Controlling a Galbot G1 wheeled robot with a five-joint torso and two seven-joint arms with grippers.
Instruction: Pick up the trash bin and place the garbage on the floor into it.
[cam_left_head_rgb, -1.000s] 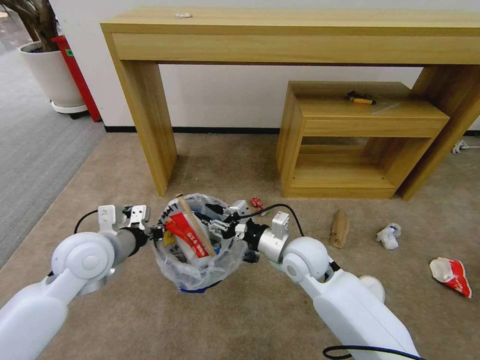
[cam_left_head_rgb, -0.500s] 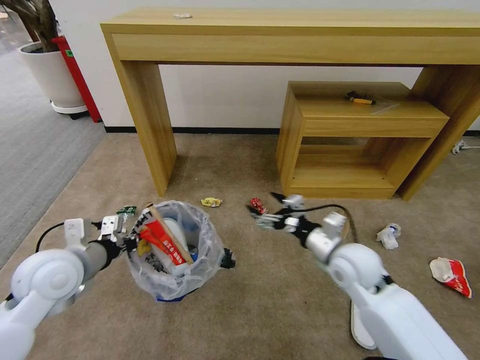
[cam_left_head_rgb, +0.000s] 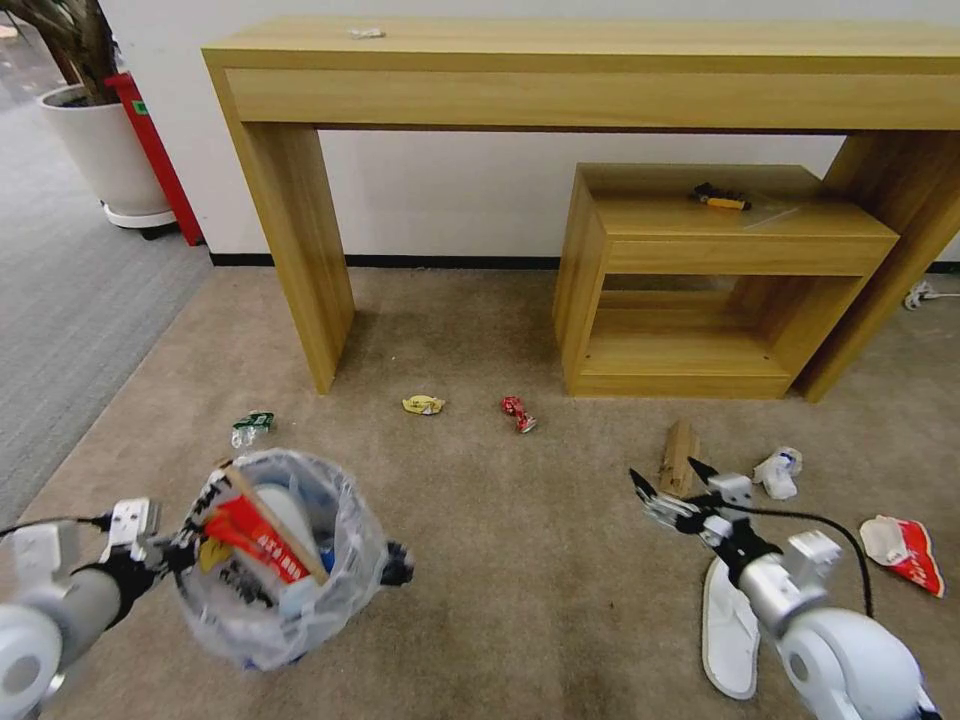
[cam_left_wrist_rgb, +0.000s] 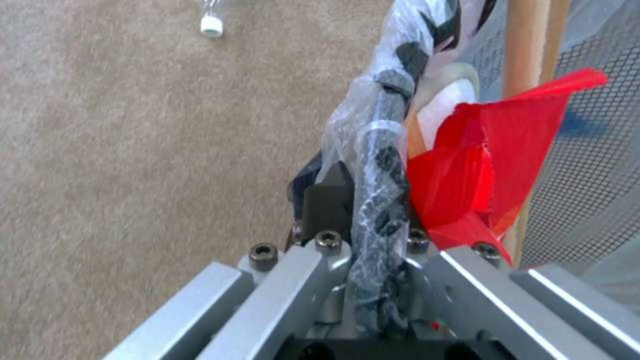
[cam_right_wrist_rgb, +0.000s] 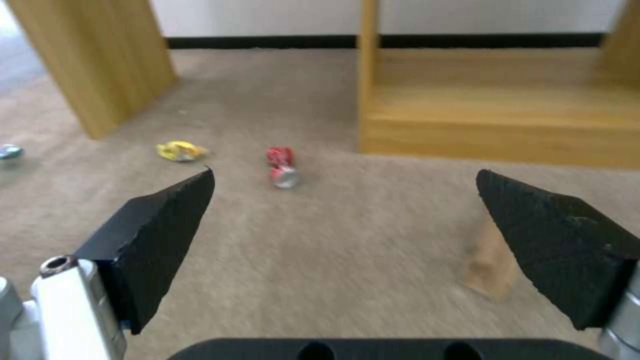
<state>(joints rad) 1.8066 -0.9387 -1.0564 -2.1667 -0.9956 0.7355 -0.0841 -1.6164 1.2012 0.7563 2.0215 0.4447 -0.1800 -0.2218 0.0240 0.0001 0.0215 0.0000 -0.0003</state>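
At far left, the left gripper (cam_left_head_rgb: 175, 548) is clamped on the rim of the bin (cam_left_head_rgb: 275, 560), which holds red wrappers and a stick. At right, the right gripper (cam_left_head_rgb: 668, 487) is spread wide and empty above the carpet (cam_left_head_rgb: 500, 520), near a cardboard strip (cam_left_head_rgb: 679, 457) and a slipper (cam_left_head_rgb: 729, 625).

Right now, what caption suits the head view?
Left gripper holds the trash bin; open right gripper nears a cardboard strip.

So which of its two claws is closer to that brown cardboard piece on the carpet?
The right. The right gripper hangs open beside the cardboard piece, nearly touching it in the head view. The left gripper is far across the floor, clamped on the trash bin rim.
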